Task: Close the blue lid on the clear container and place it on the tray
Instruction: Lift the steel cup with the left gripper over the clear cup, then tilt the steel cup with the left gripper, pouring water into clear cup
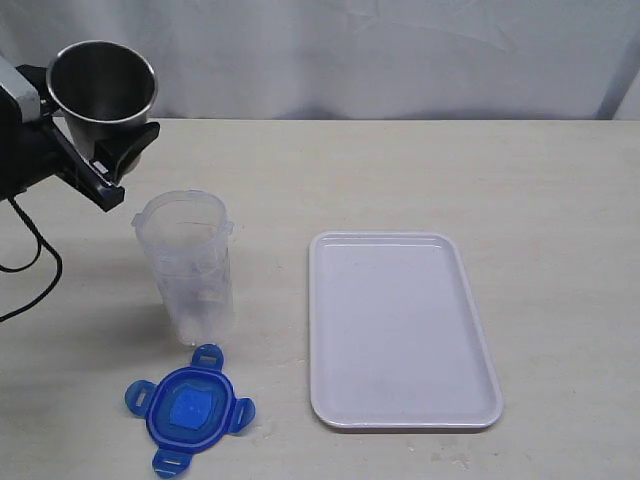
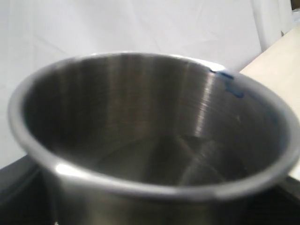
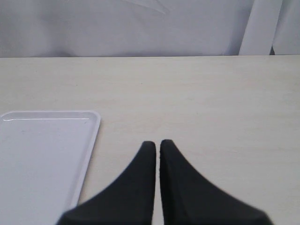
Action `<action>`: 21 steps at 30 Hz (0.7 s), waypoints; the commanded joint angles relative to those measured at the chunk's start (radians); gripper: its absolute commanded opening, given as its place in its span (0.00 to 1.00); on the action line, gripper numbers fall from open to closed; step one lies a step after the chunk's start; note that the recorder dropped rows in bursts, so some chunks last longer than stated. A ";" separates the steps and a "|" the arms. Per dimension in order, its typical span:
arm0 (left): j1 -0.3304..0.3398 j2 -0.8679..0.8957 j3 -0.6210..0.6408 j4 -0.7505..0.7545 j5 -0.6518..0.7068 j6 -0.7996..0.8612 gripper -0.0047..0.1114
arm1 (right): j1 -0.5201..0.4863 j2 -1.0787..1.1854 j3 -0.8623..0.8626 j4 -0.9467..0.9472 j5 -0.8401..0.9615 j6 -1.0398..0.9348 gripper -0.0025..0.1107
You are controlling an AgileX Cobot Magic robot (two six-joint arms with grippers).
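Pale wooden table (image 1: 420, 170) before a white backdrop (image 1: 350, 50): the container (image 1: 190, 265) stands upright and uncovered, the lid (image 1: 190, 410) lies flat on the table just beside its base, and the tray (image 1: 400, 330) rests to their right, apart from both. Raised at the far left, the left gripper (image 1: 115, 158) is clamped on a steel cup (image 1: 100, 85). Seen only from its wrist, the right gripper (image 3: 157, 143) sits near a tray corner, its fingers pressed nearly together on nothing.

Lab test bench: white drape backdrop (image 1: 400, 50), pale tabletop (image 1: 420, 170).
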 commanded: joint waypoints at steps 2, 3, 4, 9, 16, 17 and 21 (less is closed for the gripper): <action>0.000 -0.015 -0.013 0.078 -0.051 -0.003 0.04 | -0.001 -0.004 0.002 -0.006 -0.012 -0.006 0.06; 0.000 -0.015 -0.013 0.094 -0.051 -0.003 0.04 | -0.001 -0.004 0.002 -0.006 -0.012 -0.006 0.06; 0.000 -0.015 -0.011 0.109 -0.043 -0.003 0.04 | -0.001 -0.004 0.002 -0.006 -0.012 -0.006 0.06; 0.000 -0.015 -0.011 0.139 -0.013 0.011 0.04 | -0.001 -0.004 0.002 -0.006 -0.012 -0.006 0.06; 0.000 -0.015 -0.011 0.181 -0.012 0.078 0.04 | -0.001 -0.004 0.002 -0.006 -0.012 -0.006 0.06; 0.000 -0.015 -0.011 0.181 -0.014 0.080 0.04 | -0.001 -0.004 0.002 -0.006 -0.012 -0.006 0.06; 0.000 -0.015 -0.011 0.181 -0.018 0.114 0.04 | -0.001 -0.004 0.002 -0.006 -0.012 -0.006 0.06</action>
